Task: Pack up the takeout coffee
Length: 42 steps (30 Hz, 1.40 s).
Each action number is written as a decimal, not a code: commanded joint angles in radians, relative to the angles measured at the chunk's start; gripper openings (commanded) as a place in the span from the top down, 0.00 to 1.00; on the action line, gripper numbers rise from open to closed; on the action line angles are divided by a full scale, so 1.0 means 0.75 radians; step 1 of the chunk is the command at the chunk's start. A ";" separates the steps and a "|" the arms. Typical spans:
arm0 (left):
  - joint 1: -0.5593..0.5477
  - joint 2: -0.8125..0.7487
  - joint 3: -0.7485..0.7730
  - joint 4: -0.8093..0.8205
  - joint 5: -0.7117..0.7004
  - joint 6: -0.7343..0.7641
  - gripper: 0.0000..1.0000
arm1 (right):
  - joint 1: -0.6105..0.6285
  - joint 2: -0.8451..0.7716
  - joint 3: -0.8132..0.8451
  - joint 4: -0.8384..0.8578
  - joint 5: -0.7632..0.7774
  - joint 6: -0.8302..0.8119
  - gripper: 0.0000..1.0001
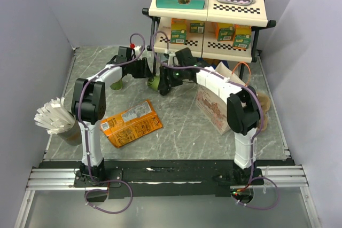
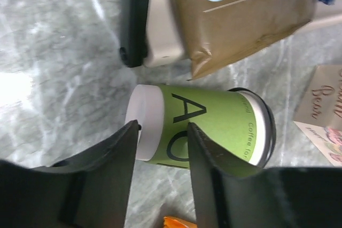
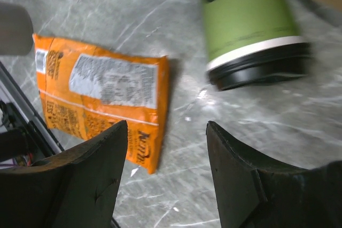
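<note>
The coffee (image 1: pixel 154 84) lies on its side on the desk (image 1: pixel 187 137), toward the far edge and about midway between the left and right edges, just in front of the shelf (image 1: pixel 238 21). My left end effector (image 2: pixel 163 132) is partly open and holds nothing. In the left wrist view its two fingers (image 2: pixel 120 174) frame the white base and the green wall of the cup. I cannot tell whether either finger touches it. From here the black lid (image 2: pixel 270 126) points right, toward the paper bag (image 2: pixel 323 110), and a brown pouch (image 2: pixel 240 20) lies just beyond the cup by a black shelf foot (image 2: pixel 132 20). My right end effector (image 3: pixel 166 126) is also partly open and empty. It hangs above bare desk, with the coffee (image 3: pixel 246 20) ahead of it and to the right, lid end nearest and blurred. The orange snack bag (image 3: pixel 101 94) lies flat to the left in the right wrist view, apart from the cup. In the top view both arms reach in toward the cup, the left end effector (image 1: pixel 141 69) from the left and the right end effector (image 1: pixel 165 81) from the right, so the coffee sits between them. The paper bag (image 1: pixel 211 108) is near the right edge beside my right arm, well apart from the cup, and the snack bag (image 1: pixel 131 124) lies nearer the front edge. A cup stuffed with white strips (image 1: pixel 53 116) stands at the left edge.
</note>
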 commanded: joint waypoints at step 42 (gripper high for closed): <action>0.004 -0.082 -0.212 0.231 0.541 -0.190 0.80 | -0.120 -0.192 -0.162 0.047 -0.097 -0.012 0.31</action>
